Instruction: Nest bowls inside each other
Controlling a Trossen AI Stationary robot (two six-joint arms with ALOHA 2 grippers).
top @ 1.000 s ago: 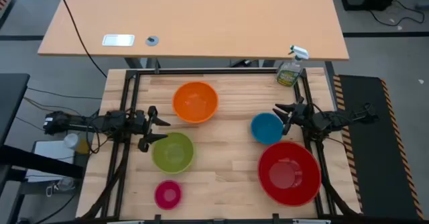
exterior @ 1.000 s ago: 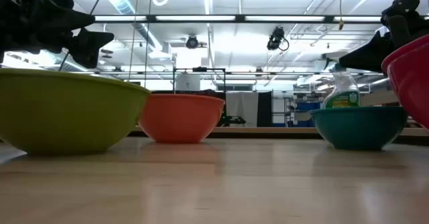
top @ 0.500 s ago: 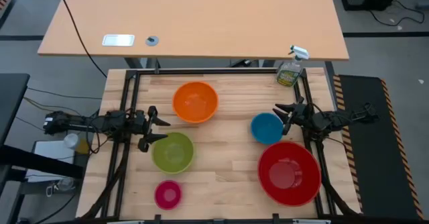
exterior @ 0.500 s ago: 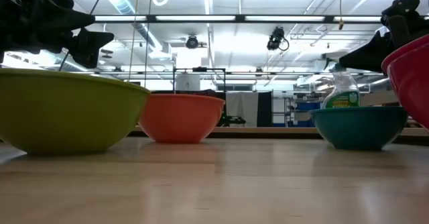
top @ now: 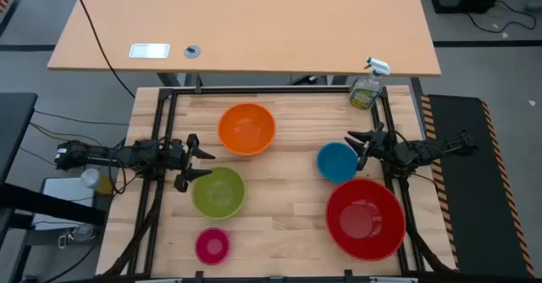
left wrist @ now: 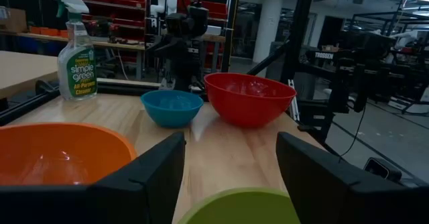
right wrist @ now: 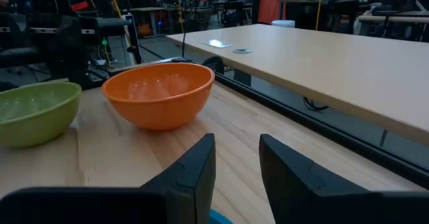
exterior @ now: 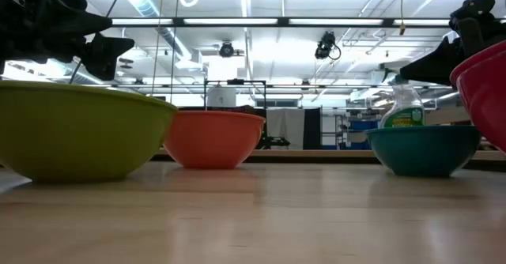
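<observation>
Green spray bottle [top: 366,91] upright at the wooden table's [top: 288,211] far right corner. Beyond it, a tan desk [top: 254,20] holds a white card [top: 149,51] and a small grey disc [top: 192,51].

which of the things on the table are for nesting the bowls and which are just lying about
For the job:
red bowl
orange bowl
lime green bowl
blue bowl
magenta pink bowl

Just lying about:
green spray bottle, at the table's far right corner
white card and small round disc, on the desk behind
</observation>
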